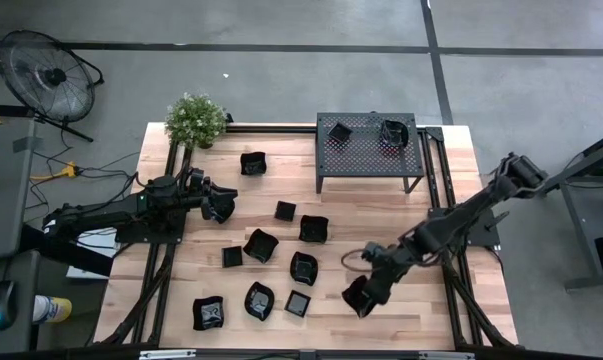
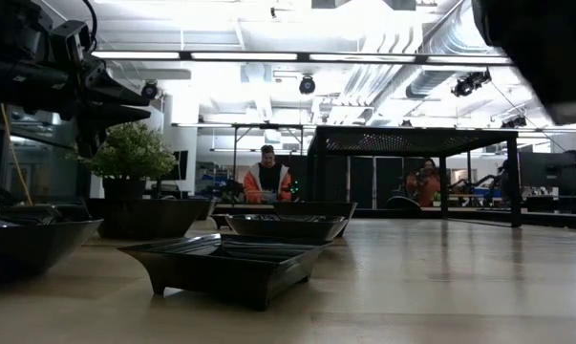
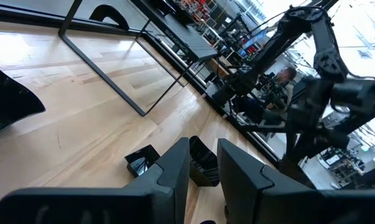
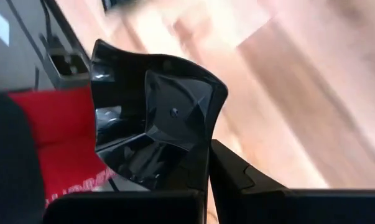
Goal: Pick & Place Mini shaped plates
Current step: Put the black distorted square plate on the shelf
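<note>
Two plates already on rack [image 1: 366,150], far side of table [image 1: 401,240]; about ten more scattered mid-table. My right gripper [image 1: 361,296] clamped on rim of wavy-edged plate [image 4: 153,118], near-right of table. Rack lies far and slightly left of that hand, so carry runs away from me; right arm nearer rack than left. Plate roughly square, no clear long axis. My left gripper [image 1: 219,207] mid-left, empty, held above table. Red label in right wrist view, lettering unreadable.
</note>
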